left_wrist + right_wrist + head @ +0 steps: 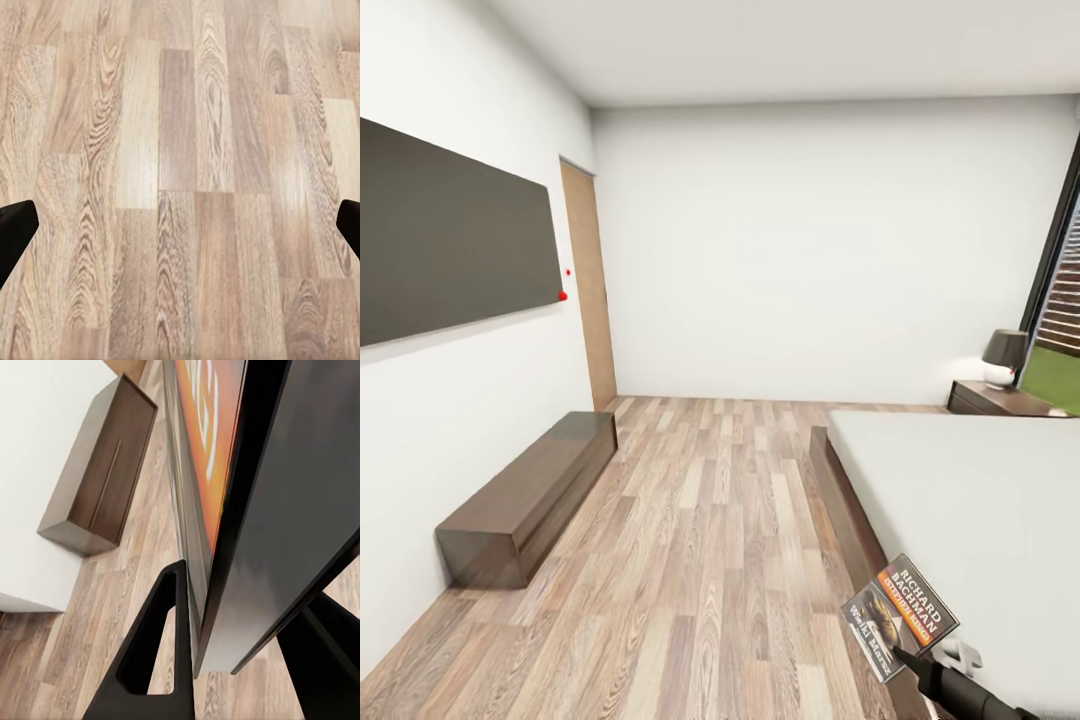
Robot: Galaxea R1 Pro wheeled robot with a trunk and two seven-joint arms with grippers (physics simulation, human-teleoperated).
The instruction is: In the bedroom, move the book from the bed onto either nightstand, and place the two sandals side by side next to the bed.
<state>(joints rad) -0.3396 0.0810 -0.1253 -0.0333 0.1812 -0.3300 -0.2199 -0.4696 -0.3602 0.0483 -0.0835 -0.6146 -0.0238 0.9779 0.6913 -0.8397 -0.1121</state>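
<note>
My right gripper [908,657] is shut on the book [900,615], a thin paperback with an orange band and white "Richard Bachman" lettering. It holds the book tilted in the air over the near corner of the bed [960,500]. In the right wrist view the book [202,450] stands edge-on between the two black fingers [161,645]. The nightstand [1000,400] stands at the bed's far side, by the window. My left gripper [180,229] is open over bare wood floor. The sandals are out of view.
A long low dark cabinet [530,495] runs along the left wall under a dark wall panel [450,235]. A lamp [1005,357] sits on the nightstand. A wooden door [588,280] is at the far left. Plank floor [710,520] lies between cabinet and bed.
</note>
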